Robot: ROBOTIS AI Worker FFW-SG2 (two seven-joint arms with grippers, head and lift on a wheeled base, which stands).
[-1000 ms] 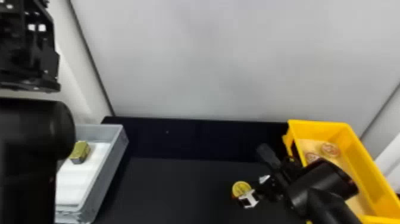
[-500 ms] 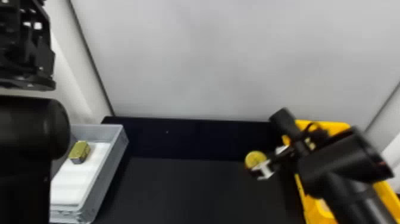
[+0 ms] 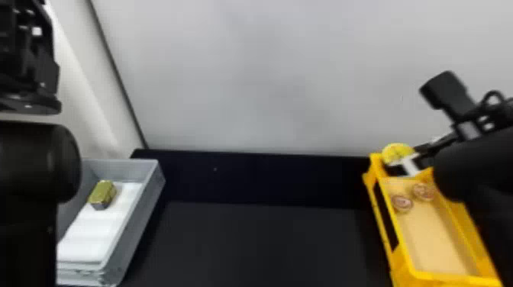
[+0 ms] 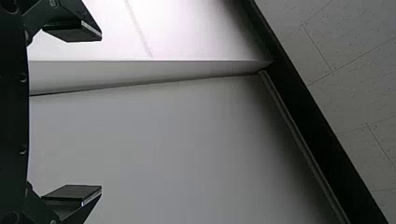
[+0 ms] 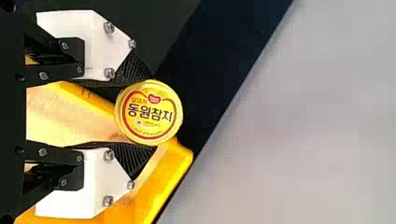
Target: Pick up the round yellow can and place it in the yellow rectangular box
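Observation:
My right gripper [image 3: 406, 162] holds the round yellow can [image 3: 396, 152] over the far left corner of the yellow rectangular box [image 3: 384, 225]. In the right wrist view, the can [image 5: 150, 113] sits at the tips of my right gripper [image 5: 149, 113], its ribbed pads [image 5: 131, 158] closed on two sides, with the yellow box [image 5: 170, 175] behind it. At the left edge of the head view is my left arm, parked; its gripper [image 4: 100, 112] stands open in the left wrist view, nothing between the fingers.
Two round cans [image 3: 402, 203] lie inside the yellow box. On the left, a grey bin [image 3: 147, 213] holds a gold rectangular can [image 3: 102, 194] on a white liner. A dark table [image 3: 259, 244] lies between, with a pale wall behind.
My right gripper has carried the yellow can up, away and to the right, from above the dark table to the box's far corner. The left arm is nearly unchanged.

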